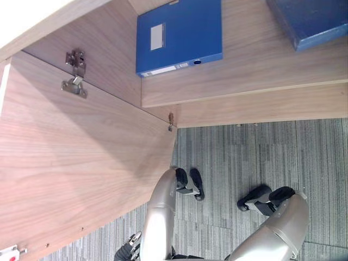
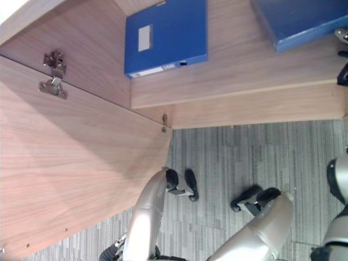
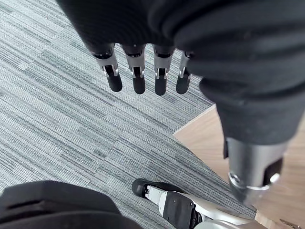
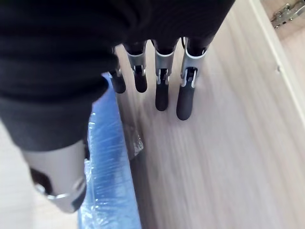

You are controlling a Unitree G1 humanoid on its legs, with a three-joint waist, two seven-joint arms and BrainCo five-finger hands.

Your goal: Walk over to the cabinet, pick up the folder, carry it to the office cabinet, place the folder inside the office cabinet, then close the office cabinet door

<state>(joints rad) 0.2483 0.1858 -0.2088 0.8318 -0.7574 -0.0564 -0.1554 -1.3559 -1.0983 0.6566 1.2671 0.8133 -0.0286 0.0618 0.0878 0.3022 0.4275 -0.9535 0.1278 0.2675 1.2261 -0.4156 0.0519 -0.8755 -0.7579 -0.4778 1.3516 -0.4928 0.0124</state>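
You are looking down into the open office cabinet [image 1: 239, 106]. The blue folder [image 1: 179, 35] is lying flat on its shelf [image 1: 244, 70], with neither hand touching it. A blank-looking white label [image 1: 157, 37] is sitting on its cover. A strip label [image 1: 163, 70] is running along the spine beside a round finger hole [image 1: 197, 62]; any writing on either is too small for you to read.

The cabinet door [image 1: 70, 163] is standing open on the robot's left, with a metal hinge [image 1: 76, 73] near its upper edge and a second hinge [image 1: 171, 120] at the bottom corner. A dark blue object [image 1: 312, 19] is lying further right on the same shelf, well apart from the folder.

The head views are giving you that object as a plain dark slab. The right wrist view is showing clear plastic film [image 4: 107, 157] wrapped over a blue object, with the right hand [image 4: 161, 90] hanging beside it over the wood, fingers straight and holding nothing.

The left wrist view is giving you the left hand [image 3: 139, 76], fingers straight and empty, hanging over the grey striped carpet [image 3: 62, 109] with a corner of wooden panel [image 3: 205, 143] beside its thumb.
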